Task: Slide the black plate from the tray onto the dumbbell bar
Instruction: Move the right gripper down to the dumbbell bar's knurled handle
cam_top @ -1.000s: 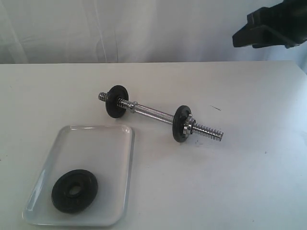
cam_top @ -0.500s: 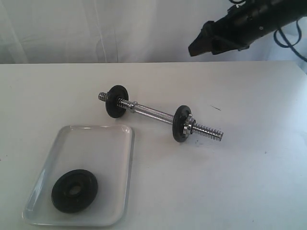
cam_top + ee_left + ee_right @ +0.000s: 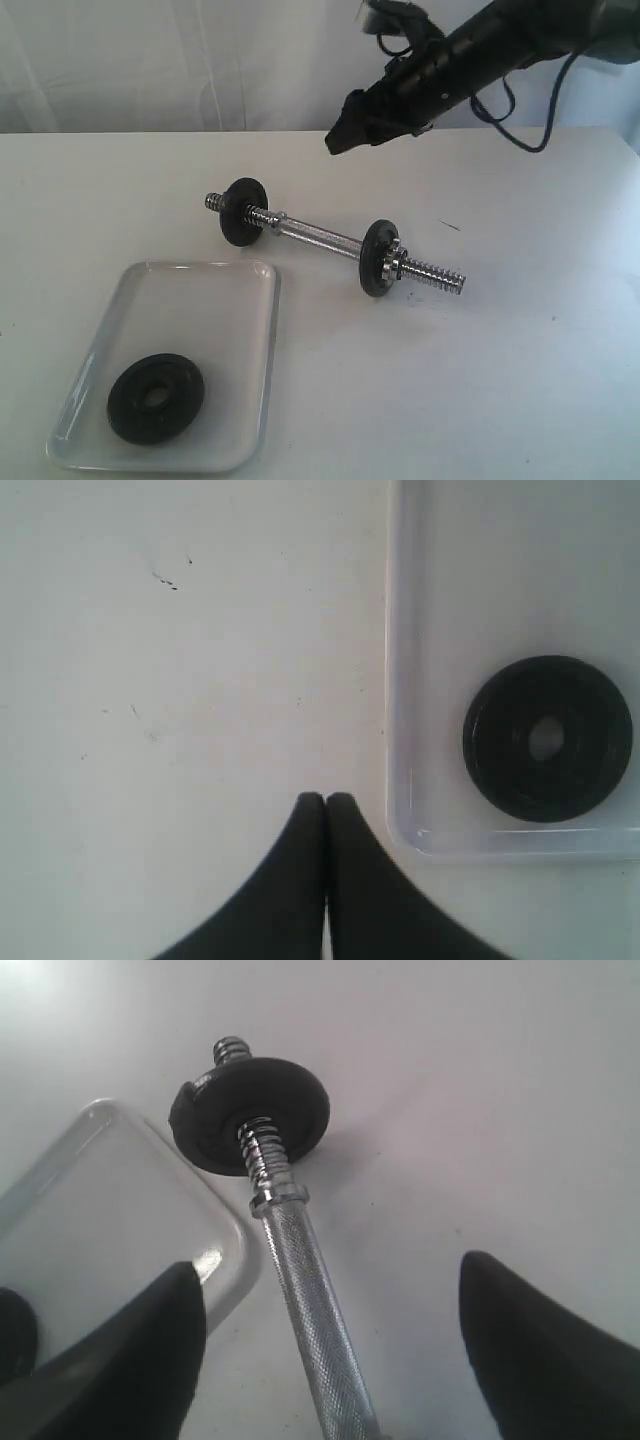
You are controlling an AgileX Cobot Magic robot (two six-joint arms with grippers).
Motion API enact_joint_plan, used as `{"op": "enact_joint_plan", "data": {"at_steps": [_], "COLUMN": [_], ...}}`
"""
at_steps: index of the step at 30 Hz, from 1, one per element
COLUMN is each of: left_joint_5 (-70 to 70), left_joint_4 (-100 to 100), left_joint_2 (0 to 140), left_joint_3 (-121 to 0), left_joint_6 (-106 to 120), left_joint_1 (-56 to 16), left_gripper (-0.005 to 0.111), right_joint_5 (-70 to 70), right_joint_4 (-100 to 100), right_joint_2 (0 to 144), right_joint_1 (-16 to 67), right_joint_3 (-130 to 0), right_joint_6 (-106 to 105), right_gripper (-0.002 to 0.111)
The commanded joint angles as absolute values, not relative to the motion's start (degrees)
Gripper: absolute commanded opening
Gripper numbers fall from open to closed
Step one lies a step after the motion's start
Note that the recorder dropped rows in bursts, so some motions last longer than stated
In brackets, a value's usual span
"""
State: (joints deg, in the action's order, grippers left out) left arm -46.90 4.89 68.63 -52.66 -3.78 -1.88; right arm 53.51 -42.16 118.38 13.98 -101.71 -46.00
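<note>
The black plate [image 3: 156, 398] lies flat in the near end of the white tray [image 3: 200, 285]. The chrome dumbbell bar [image 3: 318, 237] rests on the table beyond the tray, with one black disc [image 3: 245, 212] near its far end and another [image 3: 380, 258] beside a collar nut. My right gripper [image 3: 345, 135] hovers above the bar's middle, and in the right wrist view it [image 3: 330, 1260] is open, with the knurled bar [image 3: 300, 1260] below between the fingers. Beside the tray rim [image 3: 390, 680], my left gripper [image 3: 325, 798] is shut and empty, with the plate [image 3: 547, 738] off to one side.
The white tabletop [image 3: 520, 360] spreads to the right of the bar. A pale curtain [image 3: 150, 60] hangs behind the table. The threaded bar end [image 3: 440, 275] points toward the near right. A tray corner [image 3: 100, 1210] lies close to the far disc [image 3: 250, 1110].
My right arm has swung in from the upper right, moving left and down until its gripper hangs over the bar. The bar, discs, tray and plate have stayed put.
</note>
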Motion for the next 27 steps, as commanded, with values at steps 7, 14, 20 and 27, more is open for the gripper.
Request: {"op": "enact_joint_plan", "data": {"at_steps": [7,14,20,27], "left_joint_5": [-48.02,-48.13,-48.11,-48.16], "left_joint_4": [5.53,5.53,5.53,5.53], "left_joint_2": [68.55,68.55,68.55,68.55], "left_joint_3": [-52.74,-52.74,-52.74,-52.74], "left_joint_6": [-4.12,-4.12,-4.00,-3.77], "left_joint_1": [-1.77,-1.77,-1.77,-1.77], "left_gripper": [0.000,0.000,0.000,0.000], "right_joint_5": [46.52,44.76,38.94,38.88], "right_joint_4": [-41.56,-41.47,-41.41,-41.41], "right_joint_2": [124.73,129.17,131.43,131.80], "right_joint_1": [20.03,21.45,23.31,23.56], "right_joint_3": [-102.77,-102.77,-102.77,-102.77], "right_joint_6": [-54.00,-58.42,-61.93,-61.93], "right_gripper": [0.067,0.066,0.066,0.066]}}
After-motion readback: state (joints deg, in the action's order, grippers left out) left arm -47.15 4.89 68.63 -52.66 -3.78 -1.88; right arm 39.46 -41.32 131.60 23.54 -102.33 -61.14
